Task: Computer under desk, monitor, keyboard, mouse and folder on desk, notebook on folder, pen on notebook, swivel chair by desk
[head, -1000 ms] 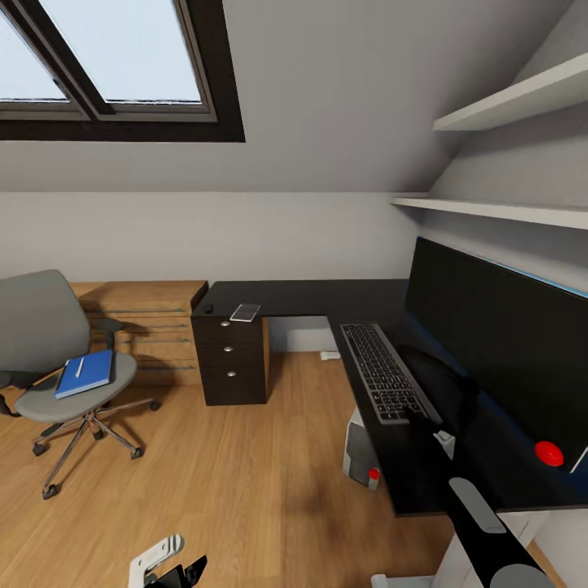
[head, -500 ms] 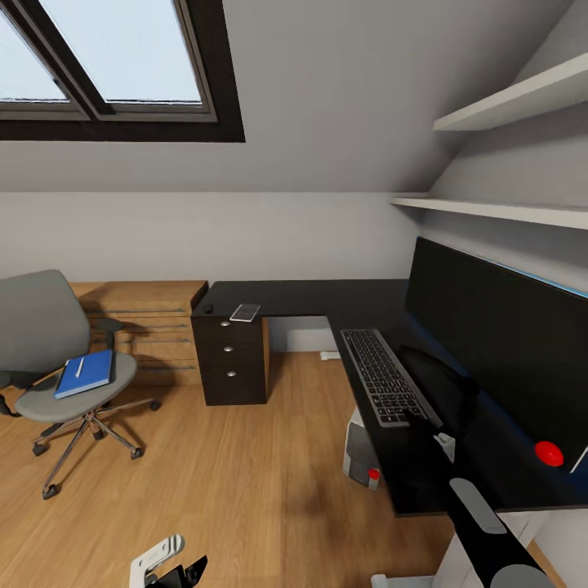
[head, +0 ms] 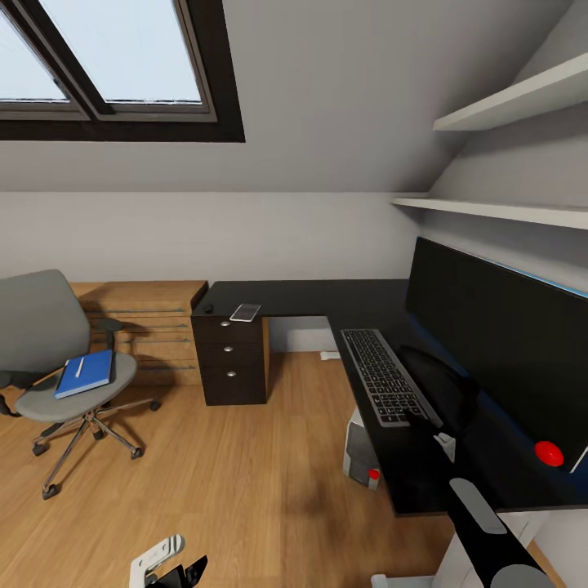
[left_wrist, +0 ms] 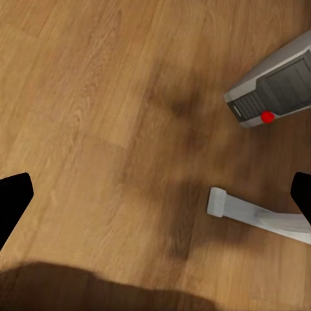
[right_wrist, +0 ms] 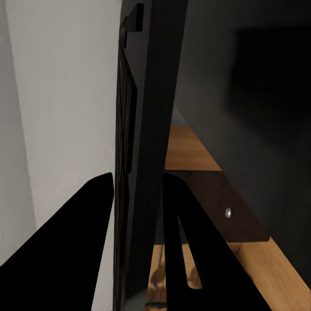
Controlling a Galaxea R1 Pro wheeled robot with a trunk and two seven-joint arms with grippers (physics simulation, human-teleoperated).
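The keyboard point(head: 382, 374) lies on the black desk point(head: 302, 296) in front of the monitor point(head: 498, 343). My right gripper point(head: 425, 418) is shut on its near end. In the right wrist view the fingers point(right_wrist: 78, 246) flank the keyboard's point(right_wrist: 139, 129) edge. The mouse point(head: 208, 309) and notebook point(head: 245, 312) sit on the desk's far corner above the drawers. The blue folder point(head: 85, 373) with the white pen point(head: 79, 367) on it lies on the swivel chair point(head: 49, 343) at the left. The computer point(head: 360, 451) stands under the desk. My left gripper point(head: 167, 565) hangs open over the floor.
A light wooden dresser point(head: 151, 327) stands behind the chair. Wall shelves point(head: 506, 211) hang above the monitor. In the left wrist view the computer point(left_wrist: 278, 87) and a white desk foot point(left_wrist: 256, 215) lie on the wood floor point(left_wrist: 97, 116). Open floor lies between chair and desk.
The keyboard slid a little toward me with my right gripper in the first half second, then stayed still. Everything else is unchanged.
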